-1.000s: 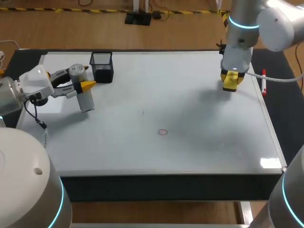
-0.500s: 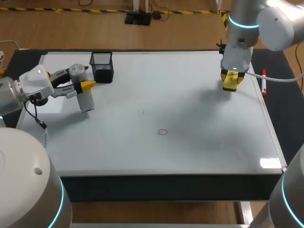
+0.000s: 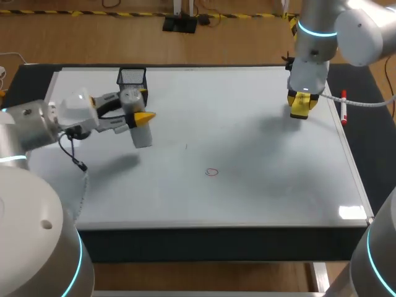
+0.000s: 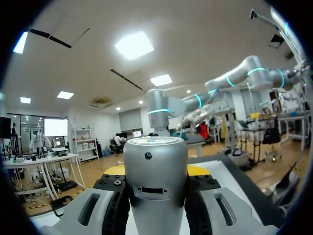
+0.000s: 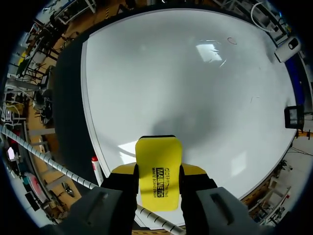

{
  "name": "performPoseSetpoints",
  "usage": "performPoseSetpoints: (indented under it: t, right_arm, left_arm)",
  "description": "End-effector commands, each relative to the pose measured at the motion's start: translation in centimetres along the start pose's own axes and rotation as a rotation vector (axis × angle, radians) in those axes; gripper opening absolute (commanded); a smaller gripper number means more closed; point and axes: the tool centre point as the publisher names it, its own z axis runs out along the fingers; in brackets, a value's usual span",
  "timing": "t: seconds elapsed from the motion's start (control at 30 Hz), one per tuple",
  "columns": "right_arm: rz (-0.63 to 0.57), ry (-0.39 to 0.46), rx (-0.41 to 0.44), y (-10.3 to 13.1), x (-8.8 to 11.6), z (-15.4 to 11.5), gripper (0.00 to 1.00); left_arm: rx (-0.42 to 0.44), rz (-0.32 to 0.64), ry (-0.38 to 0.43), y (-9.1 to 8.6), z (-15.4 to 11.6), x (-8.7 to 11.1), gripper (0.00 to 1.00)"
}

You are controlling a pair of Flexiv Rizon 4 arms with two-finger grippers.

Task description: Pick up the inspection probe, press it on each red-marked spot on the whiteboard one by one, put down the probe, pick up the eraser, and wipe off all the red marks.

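Note:
The whiteboard (image 3: 260, 185) covers the table, with one small red ring mark (image 3: 212, 172) near its middle, also seen in the right wrist view as the red mark (image 5: 232, 40) far ahead. My left gripper (image 3: 141, 119) is shut on the silver cylindrical probe (image 3: 140, 127), held tilted above the board left of the middle. In the left wrist view the probe (image 4: 155, 181) fills the space between the fingers. My right gripper (image 3: 301, 104) hovers at the board's far right, shut on the yellow eraser (image 3: 300, 106). The eraser (image 5: 158, 169) sits between its fingers.
A black mesh pen holder (image 3: 132, 78) stands at the board's far left, just behind the left gripper. A red-capped marker (image 3: 343, 106) lies along the right edge beside the right gripper. A small dark tick (image 3: 185, 146) marks the board.
My left arm has carried the probe to the right, from the board's left edge toward the middle. The right arm with the eraser has stayed still.

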Motion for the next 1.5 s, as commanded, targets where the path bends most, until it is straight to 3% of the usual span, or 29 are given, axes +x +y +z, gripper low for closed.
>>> performPoseSetpoints:
  t: [0.03, 0.33, 0.7, 0.97, 1.5]
  right_arm:
    - [-0.002, 0.003, 0.001, -0.1, 0.0, -0.1, 0.0]
    - [-0.002, 0.003, 0.001, -0.1, 0.0, -0.1, 0.0]
    - [-0.002, 0.003, 0.001, -0.1, 0.0, -0.1, 0.0]
    - [-0.002, 0.003, 0.001, -0.1, 0.0, -0.1, 0.0]
    - [-0.002, 0.003, 0.001, -0.1, 0.0, -0.1, 0.0]
  left_arm:
    - [0.006, 0.01, 0.028, 0.4, 3.0, 1.9, 0.0]
    - [0.017, 0.017, 0.125, 0.2, 7.9, 6.5, 0.0]
    - [0.03, -0.017, 0.199, 1.5, 11.0, 10.1, 0.0]
    - [0.032, -0.048, 0.24, 3.1, 13.0, 10.9, 0.0]
    - [0.02, -0.058, 0.237, 4.9, 14.1, 11.0, 0.0]
